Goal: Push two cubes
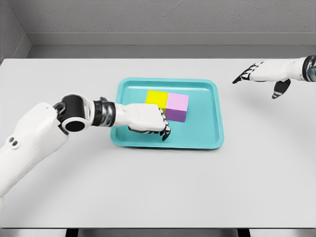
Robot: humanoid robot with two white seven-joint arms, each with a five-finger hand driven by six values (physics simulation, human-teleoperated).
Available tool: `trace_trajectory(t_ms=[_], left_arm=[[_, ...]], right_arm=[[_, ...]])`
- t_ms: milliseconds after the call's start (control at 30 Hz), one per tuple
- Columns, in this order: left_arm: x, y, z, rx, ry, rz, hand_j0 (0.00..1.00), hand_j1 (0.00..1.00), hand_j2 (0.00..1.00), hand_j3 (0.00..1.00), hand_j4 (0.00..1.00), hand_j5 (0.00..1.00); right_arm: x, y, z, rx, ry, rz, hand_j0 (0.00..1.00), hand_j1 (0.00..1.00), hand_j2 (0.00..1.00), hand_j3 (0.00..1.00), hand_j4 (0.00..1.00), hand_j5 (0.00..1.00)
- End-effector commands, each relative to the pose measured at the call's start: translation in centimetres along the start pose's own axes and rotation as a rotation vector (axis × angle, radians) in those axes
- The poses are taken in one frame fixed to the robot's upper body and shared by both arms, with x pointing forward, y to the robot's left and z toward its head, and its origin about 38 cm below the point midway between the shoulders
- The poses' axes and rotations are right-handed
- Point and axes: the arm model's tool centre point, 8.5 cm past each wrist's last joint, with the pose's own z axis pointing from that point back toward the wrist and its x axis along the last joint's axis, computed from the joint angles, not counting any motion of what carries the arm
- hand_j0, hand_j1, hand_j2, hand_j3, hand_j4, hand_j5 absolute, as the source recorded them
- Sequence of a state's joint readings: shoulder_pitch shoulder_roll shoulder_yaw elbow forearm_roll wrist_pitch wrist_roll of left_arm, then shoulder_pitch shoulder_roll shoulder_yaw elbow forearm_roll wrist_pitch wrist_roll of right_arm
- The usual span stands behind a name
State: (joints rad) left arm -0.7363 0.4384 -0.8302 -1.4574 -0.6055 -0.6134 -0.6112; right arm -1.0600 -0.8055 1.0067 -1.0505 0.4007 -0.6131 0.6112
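Observation:
A yellow cube point(157, 98) and a purple cube point(177, 106) sit side by side, touching, inside a teal tray point(207, 133). My left hand point(150, 121) reaches into the tray from the left, fingers curled, its knuckles against the front left of the yellow cube and close to the purple one. It holds nothing. My right hand point(259, 74) hovers above the table to the right of the tray, fingers spread and relaxed, holding nothing.
The tray rests in the middle of a light grey table point(158, 187). A grey wall runs along the table's far edge. The left forearm crosses the tray's left rim.

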Motion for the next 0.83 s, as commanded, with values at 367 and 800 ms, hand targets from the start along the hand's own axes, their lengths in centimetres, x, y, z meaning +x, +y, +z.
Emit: trace_trajectory(t_ms=[367,800], left_arm=[[0.2,-0.3,11.4,-0.034,0.059,-0.019,0.5,0.5,0.5,0.5,0.5,0.5],[-3.9,-3.2,20.9,-0.064,0.296,0.109,1.0,1.0,1.0,1.0,1.0,1.0]], right_arm=[[-1.5,0.9,1.8,0.005,0.045,-0.024,1.0,1.0,1.0,1.0,1.0,1.0],[-1.6,0.8,2.3,0.004,0.052,-0.017,1.0,1.0,1.0,1.0,1.0,1.0]])
